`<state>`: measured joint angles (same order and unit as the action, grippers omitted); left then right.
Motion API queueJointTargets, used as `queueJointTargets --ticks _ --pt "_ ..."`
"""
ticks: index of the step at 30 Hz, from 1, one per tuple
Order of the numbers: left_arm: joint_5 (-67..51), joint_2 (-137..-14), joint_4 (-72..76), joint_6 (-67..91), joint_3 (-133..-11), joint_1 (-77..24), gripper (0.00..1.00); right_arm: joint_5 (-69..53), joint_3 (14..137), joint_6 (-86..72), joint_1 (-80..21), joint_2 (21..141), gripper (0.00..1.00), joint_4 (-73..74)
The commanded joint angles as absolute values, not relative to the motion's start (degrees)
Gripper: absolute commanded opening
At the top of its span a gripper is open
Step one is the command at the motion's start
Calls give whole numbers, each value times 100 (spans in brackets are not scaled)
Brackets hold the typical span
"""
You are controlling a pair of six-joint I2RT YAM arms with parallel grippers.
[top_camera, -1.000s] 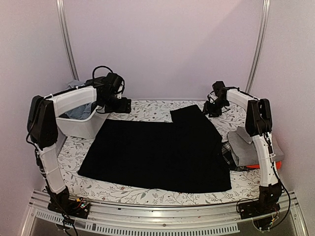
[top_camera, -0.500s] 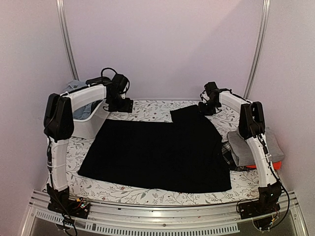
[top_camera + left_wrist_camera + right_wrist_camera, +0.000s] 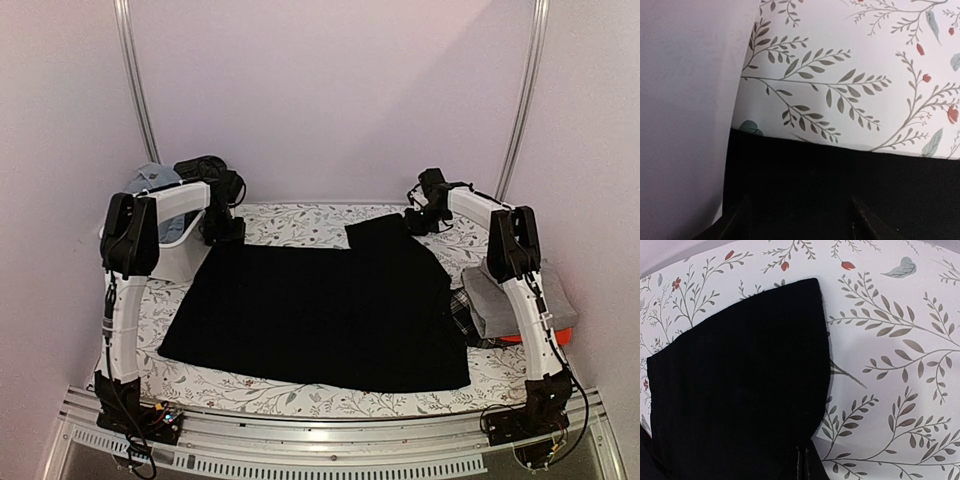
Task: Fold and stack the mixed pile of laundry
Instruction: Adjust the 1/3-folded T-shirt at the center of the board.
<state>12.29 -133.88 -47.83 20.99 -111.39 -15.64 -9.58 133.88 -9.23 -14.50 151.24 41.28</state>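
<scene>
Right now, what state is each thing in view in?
black garment, spread flat on the table.
grey garment, folded, on the right-hand pile.
left gripper, open above the black garment's far edge.
right gripper, shut at the black garment's far corner.
white tub, upright.

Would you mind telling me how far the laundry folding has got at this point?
Done: a grey folded cloth lies at the right. In hand: the large black garment is spread flat; the right gripper is shut on its far corner, the left gripper open over the other. Left: folding it, plus the clothes in the white plastic tub.
</scene>
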Motion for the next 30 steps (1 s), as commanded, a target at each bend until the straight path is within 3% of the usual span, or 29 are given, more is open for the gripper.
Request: queueJointTargets --ticks 1,17,24,30 --pt "1424 -13568 -4840 1769 -11337 -1573 65 -1181 13005 -1025 -1318 14855 0 4409" --pt "627 -12746 -4046 880 -10938 -1564 70 -2853 12429 -1352 -1219 13794 0 3679" --pt "327 -12811 -4351 -1135 -11126 -1677 72 -3111 11469 -1417 -1323 12996 0 3680" --pt "796 -12940 -4265 -2377 -10838 -1673 66 -3220 10533 -1305 -1493 12373 0 3632"
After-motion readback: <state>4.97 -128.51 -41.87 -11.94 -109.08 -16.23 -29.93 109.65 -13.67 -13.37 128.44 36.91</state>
